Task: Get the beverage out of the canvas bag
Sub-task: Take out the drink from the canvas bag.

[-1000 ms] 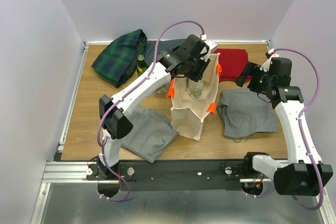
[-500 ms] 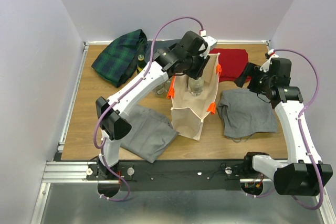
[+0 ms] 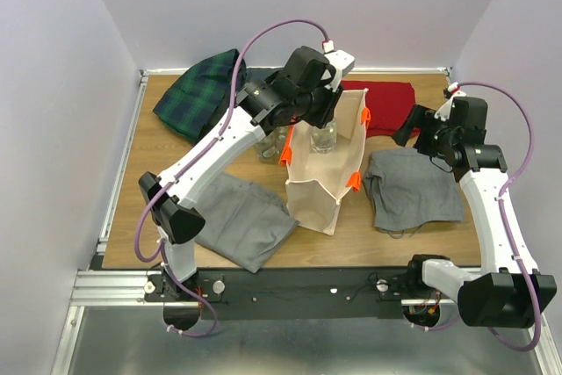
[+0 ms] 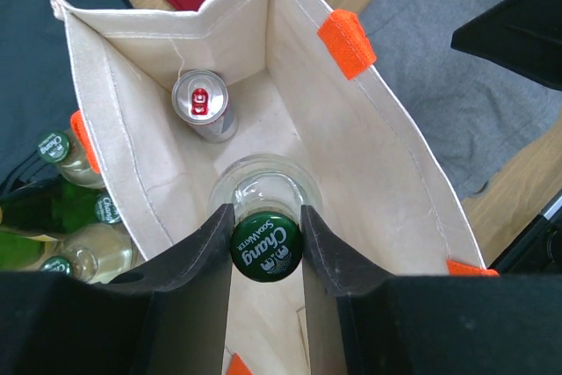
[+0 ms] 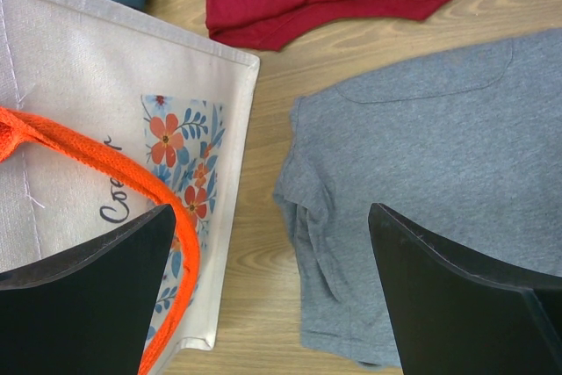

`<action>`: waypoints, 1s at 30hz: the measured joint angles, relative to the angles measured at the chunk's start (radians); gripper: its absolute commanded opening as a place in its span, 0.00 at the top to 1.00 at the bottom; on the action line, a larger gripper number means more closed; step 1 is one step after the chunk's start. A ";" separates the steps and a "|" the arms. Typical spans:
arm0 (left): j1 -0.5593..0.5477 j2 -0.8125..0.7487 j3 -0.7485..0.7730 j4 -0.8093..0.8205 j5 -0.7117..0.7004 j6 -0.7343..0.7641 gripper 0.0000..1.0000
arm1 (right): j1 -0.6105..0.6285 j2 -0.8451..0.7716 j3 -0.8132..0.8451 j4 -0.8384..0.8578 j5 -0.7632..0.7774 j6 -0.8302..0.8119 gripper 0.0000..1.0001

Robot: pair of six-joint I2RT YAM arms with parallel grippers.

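The cream canvas bag (image 3: 320, 177) with orange handles stands open at the table's middle. In the left wrist view its inside (image 4: 378, 155) holds a silver can (image 4: 202, 103) and the beverage, a clear glass bottle with a green Chang cap (image 4: 266, 246). My left gripper (image 4: 266, 248) is shut on that bottle's neck just under the cap, over the bag's mouth (image 3: 323, 122). The bottle (image 3: 322, 138) hangs upright, partly above the rim. My right gripper (image 5: 272, 287) stands open to the right of the bag (image 5: 105, 129), holding nothing (image 3: 413, 129).
Several bottles (image 4: 70, 217) stand against the bag's left outer wall (image 3: 268, 142). A green plaid cloth (image 3: 198, 94) lies at the back left and a red cloth (image 3: 391, 103) at the back right. Grey cloths lie right (image 3: 413, 186) and left (image 3: 241, 221) of the bag.
My left arm has risen, lifting the gripped bottle higher in the bag. The right arm has not moved.
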 measured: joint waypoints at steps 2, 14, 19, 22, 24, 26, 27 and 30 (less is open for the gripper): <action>0.000 -0.011 -0.006 0.009 -0.007 0.000 1.00 | 0.000 0.000 0.000 0.000 0.000 0.000 0.00; 0.000 -0.021 -0.012 0.026 -0.026 -0.003 1.00 | 0.000 0.000 0.000 0.000 0.000 0.000 0.00; 0.000 -0.038 -0.011 0.026 -0.036 -0.003 1.00 | 0.000 0.000 0.000 0.000 0.000 0.000 0.00; 0.000 -0.047 -0.011 0.026 -0.037 -0.002 1.00 | 0.000 0.000 -0.002 0.000 0.000 0.000 0.00; 0.000 -0.052 -0.011 0.026 -0.038 -0.002 1.00 | 0.000 0.000 -0.002 0.000 0.000 0.000 0.00; 0.000 -0.056 -0.011 0.025 -0.039 -0.003 1.00 | 0.000 0.000 -0.002 0.000 0.000 0.000 0.00; 0.000 -0.058 -0.011 0.025 -0.039 -0.003 1.00 | 0.000 0.000 -0.002 0.000 0.000 0.000 0.00; 0.000 -0.067 -0.011 0.025 -0.041 -0.002 1.00 | 0.000 0.000 -0.002 0.000 0.000 0.000 0.00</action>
